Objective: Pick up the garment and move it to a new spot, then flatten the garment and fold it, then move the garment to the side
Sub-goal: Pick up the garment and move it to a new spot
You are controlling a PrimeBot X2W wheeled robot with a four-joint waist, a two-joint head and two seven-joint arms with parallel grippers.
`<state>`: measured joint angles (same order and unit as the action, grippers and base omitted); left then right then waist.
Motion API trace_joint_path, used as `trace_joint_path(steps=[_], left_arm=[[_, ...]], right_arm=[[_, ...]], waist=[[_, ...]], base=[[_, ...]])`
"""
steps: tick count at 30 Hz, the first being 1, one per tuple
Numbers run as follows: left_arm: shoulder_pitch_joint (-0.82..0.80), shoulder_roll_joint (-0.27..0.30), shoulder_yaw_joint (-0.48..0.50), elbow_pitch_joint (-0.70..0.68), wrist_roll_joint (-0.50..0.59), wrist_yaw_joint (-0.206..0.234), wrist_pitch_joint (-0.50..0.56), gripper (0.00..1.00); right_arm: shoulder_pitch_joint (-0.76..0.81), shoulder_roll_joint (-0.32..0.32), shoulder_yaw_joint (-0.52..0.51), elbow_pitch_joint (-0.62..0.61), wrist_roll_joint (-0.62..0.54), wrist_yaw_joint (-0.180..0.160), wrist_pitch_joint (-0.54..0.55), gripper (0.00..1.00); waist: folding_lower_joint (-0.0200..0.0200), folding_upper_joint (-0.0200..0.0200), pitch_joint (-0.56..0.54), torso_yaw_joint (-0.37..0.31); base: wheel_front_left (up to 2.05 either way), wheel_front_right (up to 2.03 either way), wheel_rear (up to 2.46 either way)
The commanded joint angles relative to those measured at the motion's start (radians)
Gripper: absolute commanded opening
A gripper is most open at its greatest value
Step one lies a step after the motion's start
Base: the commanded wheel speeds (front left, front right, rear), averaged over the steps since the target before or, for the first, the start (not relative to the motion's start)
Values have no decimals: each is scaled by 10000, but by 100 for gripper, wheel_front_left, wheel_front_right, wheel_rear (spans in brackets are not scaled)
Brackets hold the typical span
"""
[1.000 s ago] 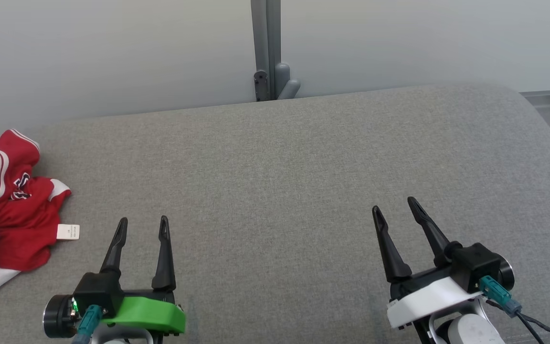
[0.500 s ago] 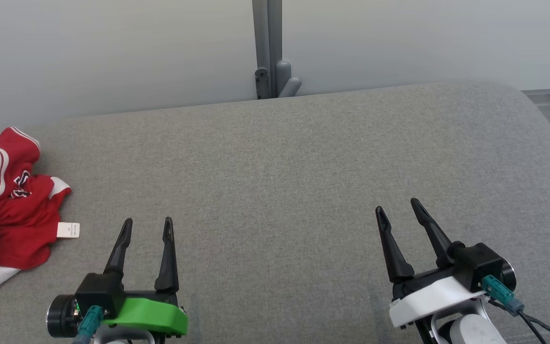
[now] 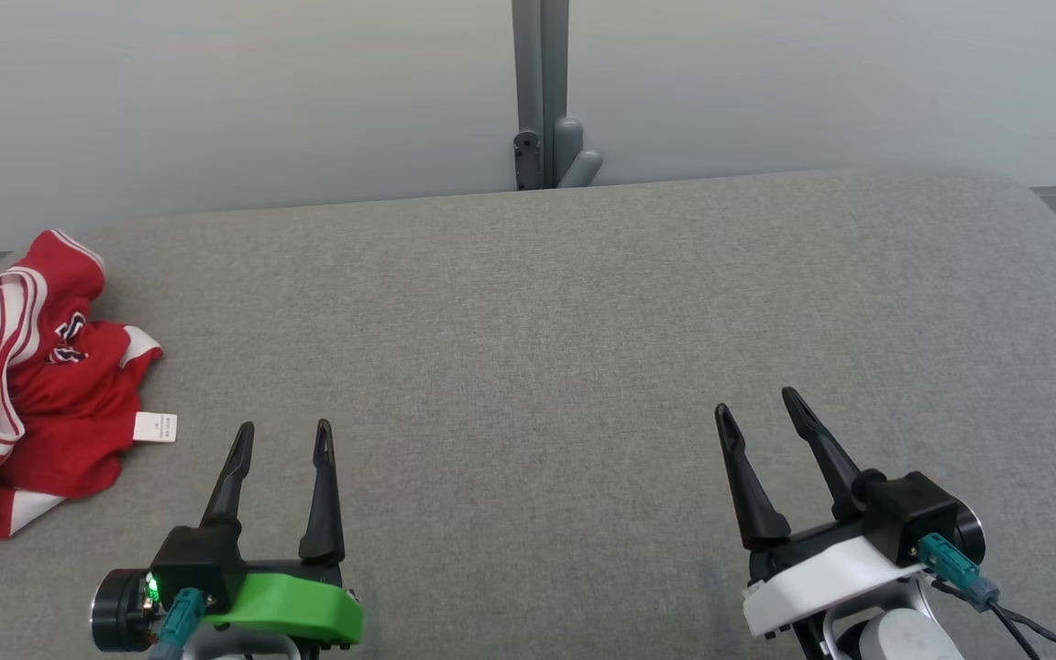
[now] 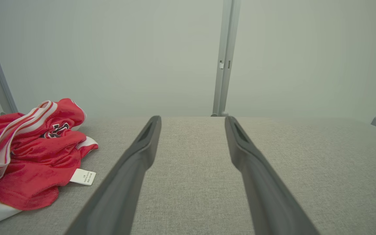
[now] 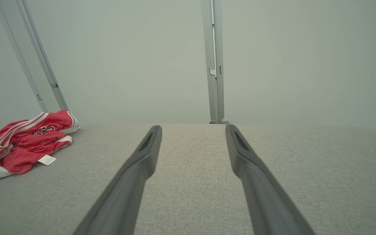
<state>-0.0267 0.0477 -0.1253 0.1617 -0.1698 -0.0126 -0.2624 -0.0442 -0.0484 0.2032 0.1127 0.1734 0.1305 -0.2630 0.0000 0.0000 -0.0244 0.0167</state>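
Observation:
A crumpled red garment [image 3: 28, 394] with white stripes and a white label [image 3: 156, 427] lies at the far left edge of the grey padded surface [image 3: 537, 321]. It also lies at the left in the left wrist view as the garment [image 4: 28, 153] and in the right wrist view as the garment [image 5: 28, 140]. My left gripper [image 3: 282, 435] hovers open to the right of it, apart from the cloth, nothing between its fingers. My right gripper [image 3: 757, 408] stands open over the bare right part of the surface.
A pale wall with a grey vertical post [image 3: 542, 92] stands behind the surface. The surface's rounded right corner [image 3: 1041, 211] drops away to the floor. Broad bare fabric lies between the two grippers.
The head camera has turned, so the whole picture shifted right and the garment shows more fully. The left gripper has stayed in about the same place in the view; both stay open.

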Motion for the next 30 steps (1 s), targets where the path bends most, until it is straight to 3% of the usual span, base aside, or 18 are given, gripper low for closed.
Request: trace_joint_path(steps=[1, 30], left_arm=[[131, 49, 25, -37, 86, 73, -23, 100], [315, 45, 330, -199, -71, 635, -23, 100]], right_arm=[[112, -39, 12, 6, -30, 2, -38, 100], [335, -37, 131, 20, -55, 2, -38, 100]], waist=[[0, 0, -7, 245], [0, 0, 0, 3465]], base=[[0, 0, 0], [0, 0, 0]])
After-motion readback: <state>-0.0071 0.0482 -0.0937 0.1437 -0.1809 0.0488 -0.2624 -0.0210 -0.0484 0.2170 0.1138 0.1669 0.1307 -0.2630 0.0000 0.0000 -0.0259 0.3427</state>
